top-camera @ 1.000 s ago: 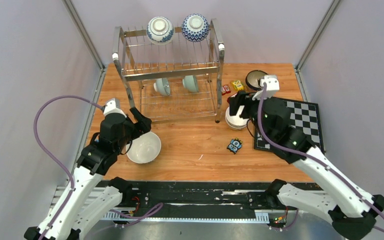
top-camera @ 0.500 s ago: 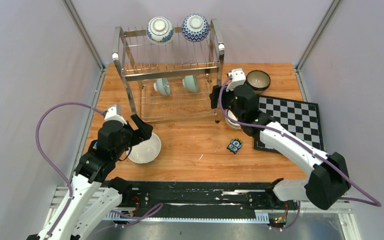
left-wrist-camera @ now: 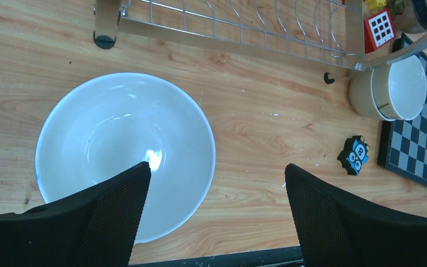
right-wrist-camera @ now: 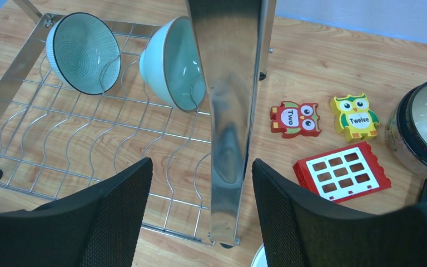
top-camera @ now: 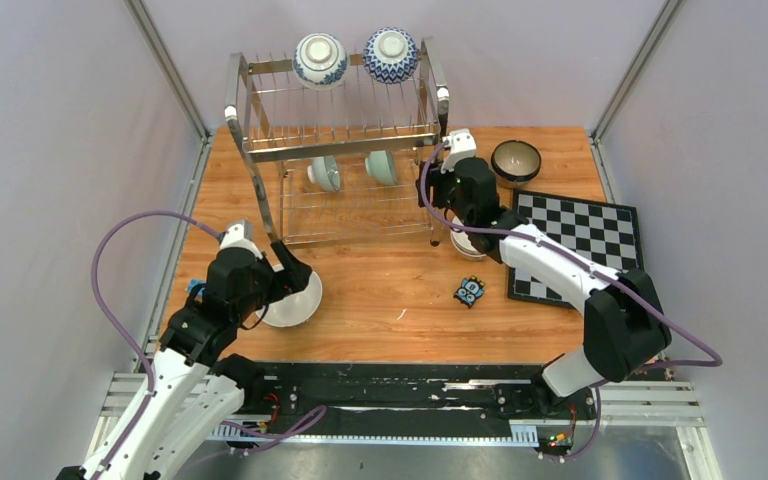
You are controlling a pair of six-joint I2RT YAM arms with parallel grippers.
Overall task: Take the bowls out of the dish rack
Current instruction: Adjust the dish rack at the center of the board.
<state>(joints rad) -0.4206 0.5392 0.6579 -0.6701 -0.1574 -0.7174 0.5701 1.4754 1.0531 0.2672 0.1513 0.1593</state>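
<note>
Reaches forward with the left arm (top-camera: 190, 330), elbow bent low, left claw (left-wrist-camera: 217, 167) pointing down, spread wide, gripping nothing. Stretches the right arm (top-camera: 550, 262) far forward and leftward, right claw (right-wrist-camera: 200, 161) tilted down, fingers apart, empty.

The fixed view looks down from behind on the whole wooden worktop (top-camera: 390, 270); both wrist views look down closely, sharing the shiny steel wire rack (right-wrist-camera: 231, 111).

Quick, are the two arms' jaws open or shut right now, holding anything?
Left gripper: jaws open, empty, above the round white ceramic bowl.
Right gripper: jaws open, empty, either side of a post of the shiny steel wire dish rack.
</note>
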